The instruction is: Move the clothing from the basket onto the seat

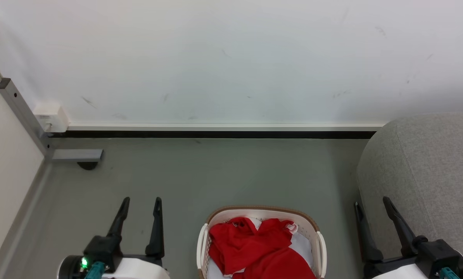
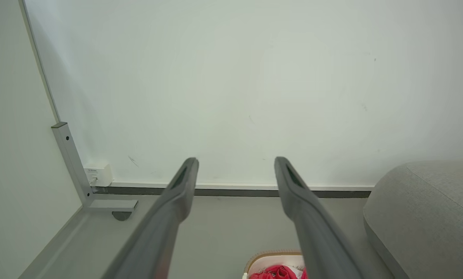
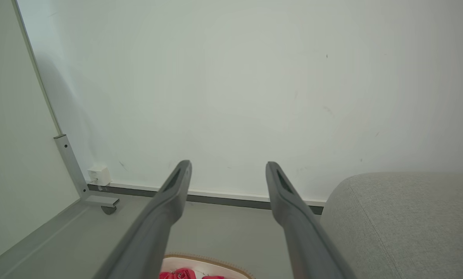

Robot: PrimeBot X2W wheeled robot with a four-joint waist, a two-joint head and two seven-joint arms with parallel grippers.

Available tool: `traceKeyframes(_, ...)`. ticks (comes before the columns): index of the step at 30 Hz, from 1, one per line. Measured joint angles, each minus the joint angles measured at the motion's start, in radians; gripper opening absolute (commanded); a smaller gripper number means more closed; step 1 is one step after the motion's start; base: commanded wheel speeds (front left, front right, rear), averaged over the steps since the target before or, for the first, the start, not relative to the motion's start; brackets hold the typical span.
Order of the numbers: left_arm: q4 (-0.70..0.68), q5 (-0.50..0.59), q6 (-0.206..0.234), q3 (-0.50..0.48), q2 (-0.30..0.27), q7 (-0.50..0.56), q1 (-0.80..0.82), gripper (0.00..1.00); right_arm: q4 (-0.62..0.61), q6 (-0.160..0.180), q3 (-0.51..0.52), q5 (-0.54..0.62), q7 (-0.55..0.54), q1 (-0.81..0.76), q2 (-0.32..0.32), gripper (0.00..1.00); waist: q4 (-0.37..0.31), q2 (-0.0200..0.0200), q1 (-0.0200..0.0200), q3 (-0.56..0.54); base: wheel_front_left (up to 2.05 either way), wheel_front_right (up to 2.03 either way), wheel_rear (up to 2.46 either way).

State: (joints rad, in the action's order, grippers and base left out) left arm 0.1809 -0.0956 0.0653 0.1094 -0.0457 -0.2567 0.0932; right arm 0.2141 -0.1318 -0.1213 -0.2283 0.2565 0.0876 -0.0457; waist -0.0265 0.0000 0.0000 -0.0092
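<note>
Red fabric, crumpled, fills most of what we see of the basket (image 1: 262, 211); that is the clothing (image 1: 254, 248), lying over a pale layer (image 1: 305, 244) at 6 o'clock in the head view, with the bottom edge cutting both off; the heap seems to run from 10 o'clock to 4 o'clock, though we cannot tell its true long axis.

We hold both tools above the floor (image 1: 216, 174), touching nothing; the left gripper (image 1: 142, 200) has its fingers spread wide and empty, and the right gripper (image 1: 372, 202) is likewise spread and empty.

From the left gripper the clothing lies at about 4 o'clock, from the right at about 8 o'clock, low and nearer to us than either pair of fingertips; we judge the two about equally near, so either must draw back and dip down into the basket.

The seat (image 1: 429, 166), grey upholstery with a rounded edge, rises at 3 o'clock, just beside the right gripper; we judge that arm has the shorter carry.

Underfoot is smooth grey flooring; a white wall (image 1: 231, 58) with a dark-shadowed skirting (image 1: 216, 126) closes 12 o'clock; a grey metal post (image 1: 20, 112) and a small white box (image 1: 53, 116) stand at 9 o'clock, well apart from the basket.
</note>
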Motion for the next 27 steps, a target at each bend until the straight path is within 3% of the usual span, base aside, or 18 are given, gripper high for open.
traceKeyframes(27, -0.004, 0.006, 0.003, -0.009, -0.001, -0.007, 0.001, 1.0, -0.01, 0.0, -0.003, 0.016, 0.008, 0.003, -0.001, 1.0, -0.016, 0.0, 0.0, 0.001, 0.0, 0.0, 0.0)
